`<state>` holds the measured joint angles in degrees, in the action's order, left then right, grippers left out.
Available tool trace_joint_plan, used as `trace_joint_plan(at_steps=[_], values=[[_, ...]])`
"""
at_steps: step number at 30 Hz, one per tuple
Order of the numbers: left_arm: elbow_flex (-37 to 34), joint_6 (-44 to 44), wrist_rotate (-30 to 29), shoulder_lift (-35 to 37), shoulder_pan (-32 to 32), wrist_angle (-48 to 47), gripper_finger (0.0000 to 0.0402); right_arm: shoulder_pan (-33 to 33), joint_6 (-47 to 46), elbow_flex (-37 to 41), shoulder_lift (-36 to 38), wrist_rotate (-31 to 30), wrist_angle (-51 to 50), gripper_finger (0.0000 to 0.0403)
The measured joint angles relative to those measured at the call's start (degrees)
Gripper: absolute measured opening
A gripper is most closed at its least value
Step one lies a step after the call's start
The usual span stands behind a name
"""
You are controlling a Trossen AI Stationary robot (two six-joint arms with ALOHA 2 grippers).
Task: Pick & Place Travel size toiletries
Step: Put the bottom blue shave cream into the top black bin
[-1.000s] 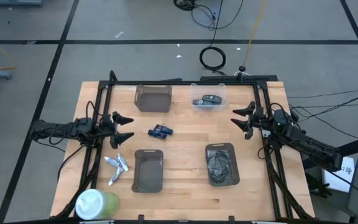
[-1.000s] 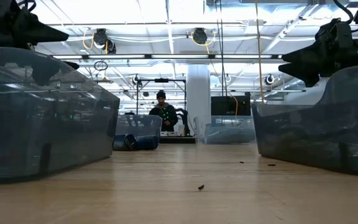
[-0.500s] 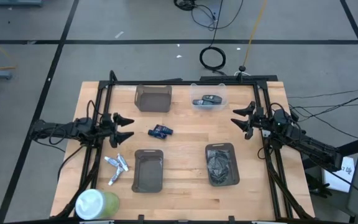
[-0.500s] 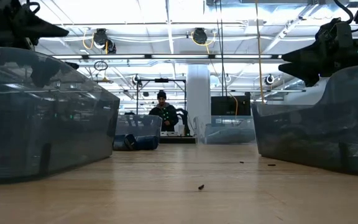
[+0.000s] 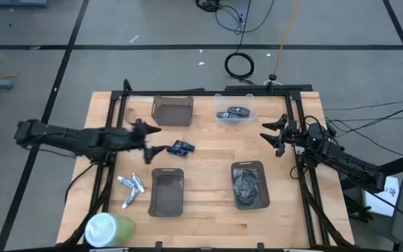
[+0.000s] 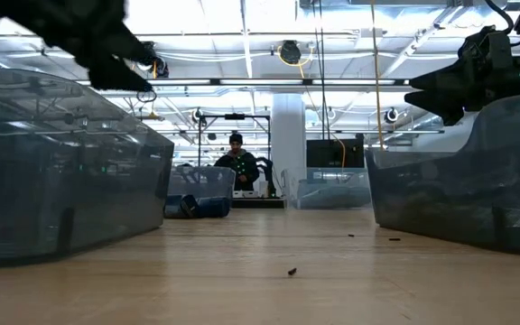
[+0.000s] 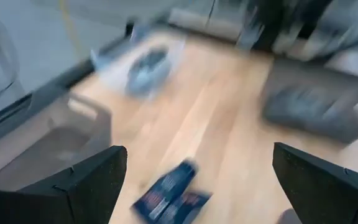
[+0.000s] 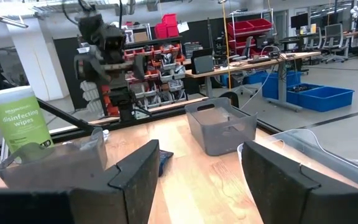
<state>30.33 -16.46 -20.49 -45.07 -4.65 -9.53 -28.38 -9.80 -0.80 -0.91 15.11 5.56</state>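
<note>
Swinging inward from its waiting post, the left gripper (image 5: 150, 138) now hangs open and empty beside the blue packet (image 5: 181, 148) — not over the travel size toiletries (image 5: 131, 189), untouched by the near-left tray (image 5: 166, 191). Right gripper (image 5: 272, 135) waits, fingers apart — pick not begun.

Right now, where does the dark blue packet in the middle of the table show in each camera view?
High view: blue packet at table centre.
Low view: likely the small dark blue shape far back, left of centre.
Left wrist view: blurred, at the bottom edge between the fingers.
Right wrist view: partly hidden, peeking out beside one finger.
Shared landmark: the grey tray just beyond it.
</note>
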Motion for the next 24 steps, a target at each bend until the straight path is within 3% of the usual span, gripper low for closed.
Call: trace_joint_plan(at_steps=[5, 10, 24], values=[[10.66, 1.25, -0.1, -16.39, 2.59, -8.51, 0.0395, 0.0, 0.0, 0.0, 0.0, 0.0, -0.01, 0.0218], [13.9, 0.85, -0.13, -27.09, 4.25, -10.26, 0.0395, 0.0, 0.0, 0.0, 0.0, 0.0, -0.03, 0.0216], [14.09, 2.31, 5.59, -42.56, 4.53, -12.14, 0.0394, 0.0, 0.0, 0.0, 0.0, 0.0, -0.08, 0.0216]])
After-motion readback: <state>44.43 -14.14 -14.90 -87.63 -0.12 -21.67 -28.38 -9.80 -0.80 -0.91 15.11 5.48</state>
